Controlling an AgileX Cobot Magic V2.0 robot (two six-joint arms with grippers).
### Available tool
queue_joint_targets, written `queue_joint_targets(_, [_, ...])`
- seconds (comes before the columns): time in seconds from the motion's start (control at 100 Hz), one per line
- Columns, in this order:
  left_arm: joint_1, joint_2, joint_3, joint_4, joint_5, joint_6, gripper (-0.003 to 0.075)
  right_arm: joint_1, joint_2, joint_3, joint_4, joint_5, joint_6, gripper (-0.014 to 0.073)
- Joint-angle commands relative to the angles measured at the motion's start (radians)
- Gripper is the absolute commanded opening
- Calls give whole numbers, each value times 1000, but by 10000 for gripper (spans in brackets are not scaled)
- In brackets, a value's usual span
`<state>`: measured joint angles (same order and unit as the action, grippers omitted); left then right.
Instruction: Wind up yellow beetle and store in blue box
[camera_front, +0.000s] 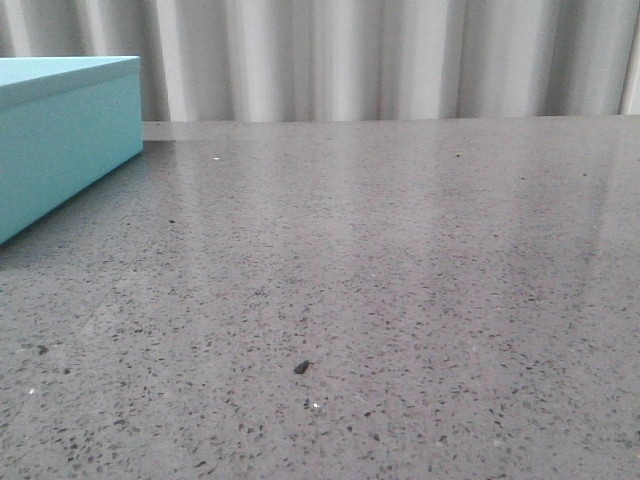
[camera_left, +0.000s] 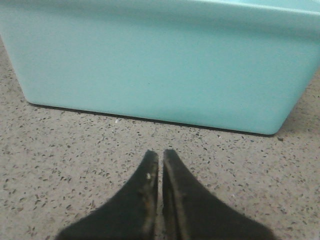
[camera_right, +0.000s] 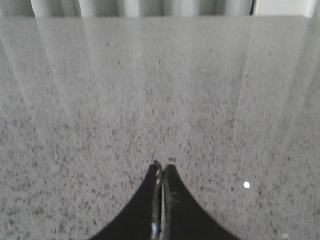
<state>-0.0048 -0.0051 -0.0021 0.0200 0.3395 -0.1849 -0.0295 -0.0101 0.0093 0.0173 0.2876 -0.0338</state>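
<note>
Both tools, left tool (camera_left: 160, 156) and right tool (camera_right: 163, 169), are pressed together, empty; blue box (camera_front: 62, 140) waits at the counter's (camera_front: 400, 280) far-left corner; I see no beetle.

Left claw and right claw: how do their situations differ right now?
The left claw faces the side wall of the blue box, which fills the upper half of its view; the right claw faces only bare speckled table, with pale curtains beyond. A small white speck lies near the right claw; a fainter one lies at the box's base before the left claw. Both are shut, hold nothing, and sit low over the table.
</note>
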Motion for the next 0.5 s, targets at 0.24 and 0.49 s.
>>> queue_joint_targets(0.24, [-8,-29,28,-8,-38,-12,-21,-7,-20,21,-8,25,-5,-61])
queue_joint_targets(0.49, [-8,-29,28,-8,-38,-12,-21,-7,-20,21,-8,25,-5,-61])
